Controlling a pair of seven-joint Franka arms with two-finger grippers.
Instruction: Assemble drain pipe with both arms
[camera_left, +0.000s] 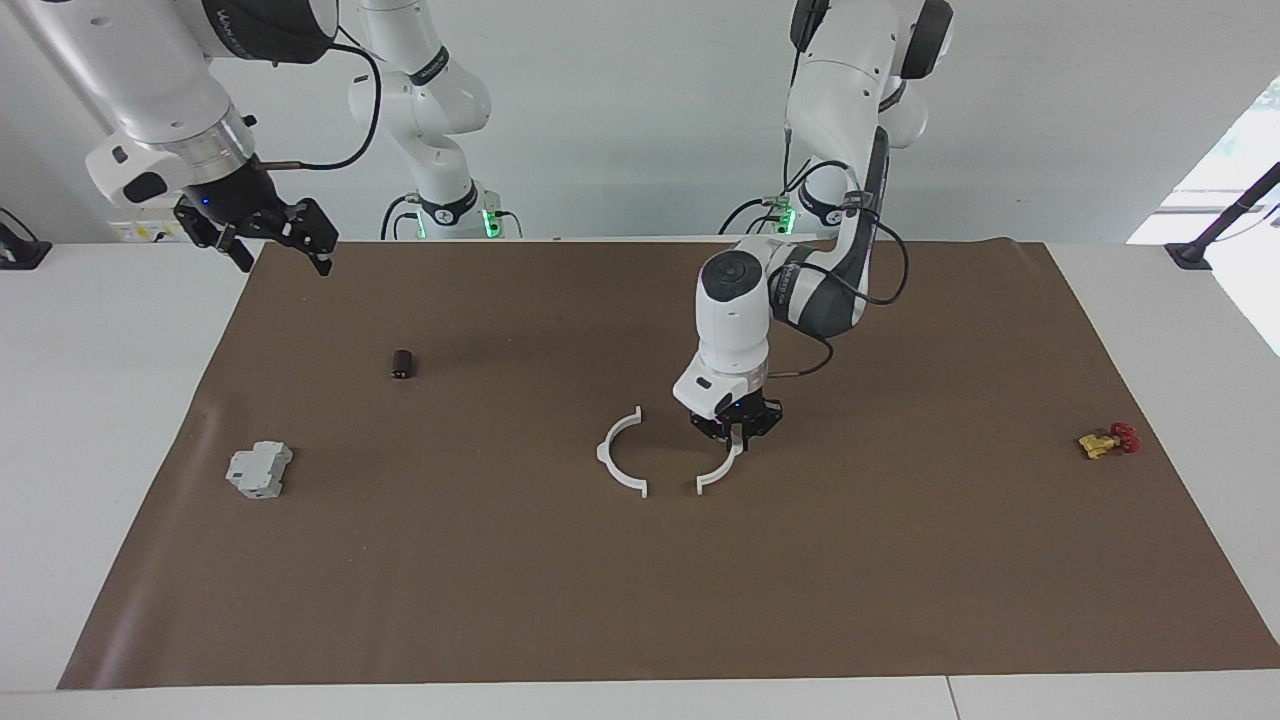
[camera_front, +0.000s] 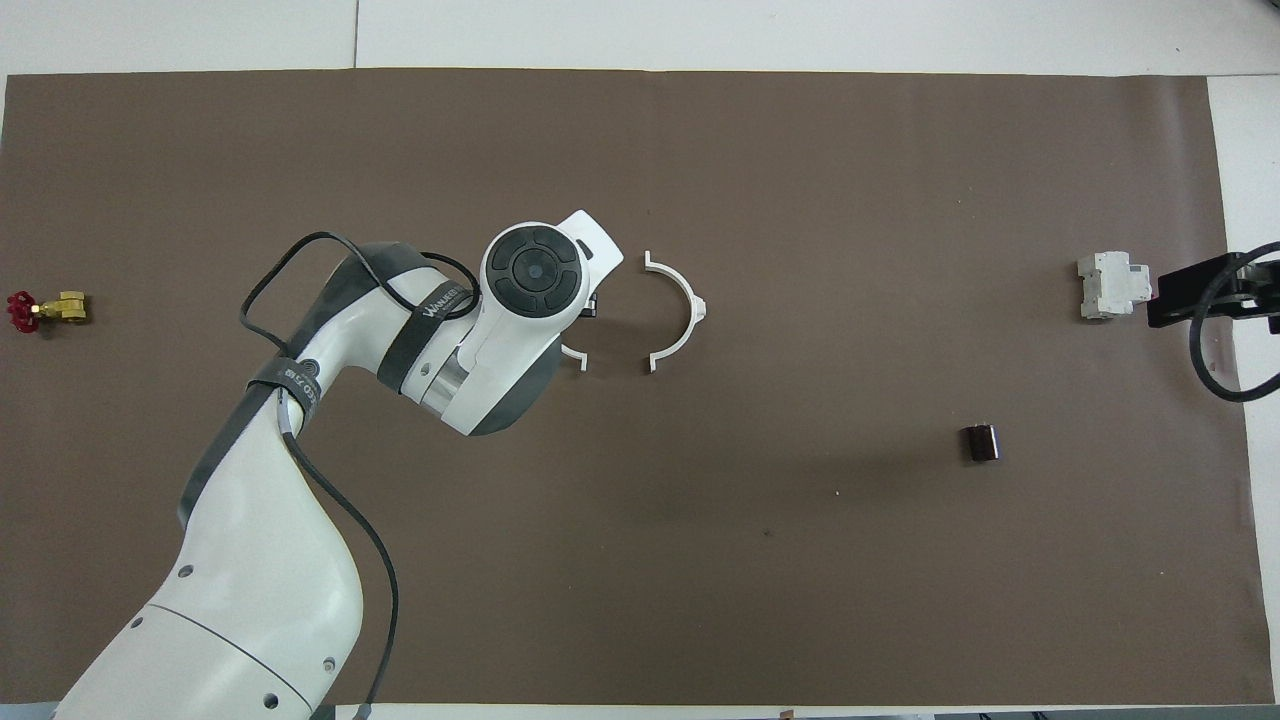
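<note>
The left tool is clamping tight on one white half-ring piece of the drain pipe, holding it low over the brown mat at the worktop's middle, just beside the second half-ring piece lying flat, their open sides facing. The right tool is hanging with fingers spread wide, holding nothing, over the mat's edge at the right arm's end.

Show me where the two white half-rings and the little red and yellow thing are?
Lying half-ring (camera_left: 612, 458): facing view, middle of its curve.
Held half-ring (camera_left: 716, 477): facing view, its free lower end below the left gripper (camera_left: 738, 434).
Red and yellow part (camera_left: 1108, 440): facing view, its middle.
</note>
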